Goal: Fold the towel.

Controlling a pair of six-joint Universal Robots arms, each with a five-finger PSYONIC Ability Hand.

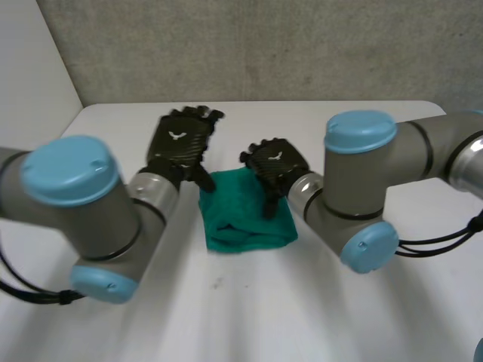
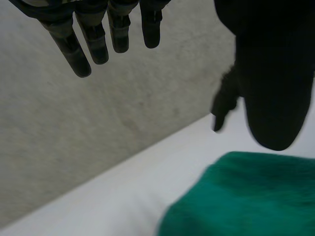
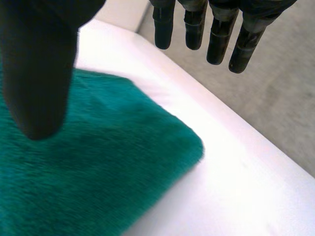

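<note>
I see a fuzzy green towel (image 1: 249, 222) folded into a squarish pad; left hand (image 1: 179, 145) released; right hand (image 1: 276, 167) released too.

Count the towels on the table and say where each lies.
1. The green towel lies at the middle of the white table, between the left hand and the right hand. The arms may hide more.

Your count: 1 towel (image 1: 249, 219), 1 counter (image 1: 249, 317), 2 hands, 2 arms.
You have 1 green towel on the 1 white counter; the 2 black hands are the left hand (image 1: 177, 143) and the right hand (image 1: 275, 164), 1 on each of the 2 grey arms, left arm (image 1: 113, 207) and right arm (image 1: 362, 181); behind them stands 1 grey wall (image 1: 264, 45).
</note>
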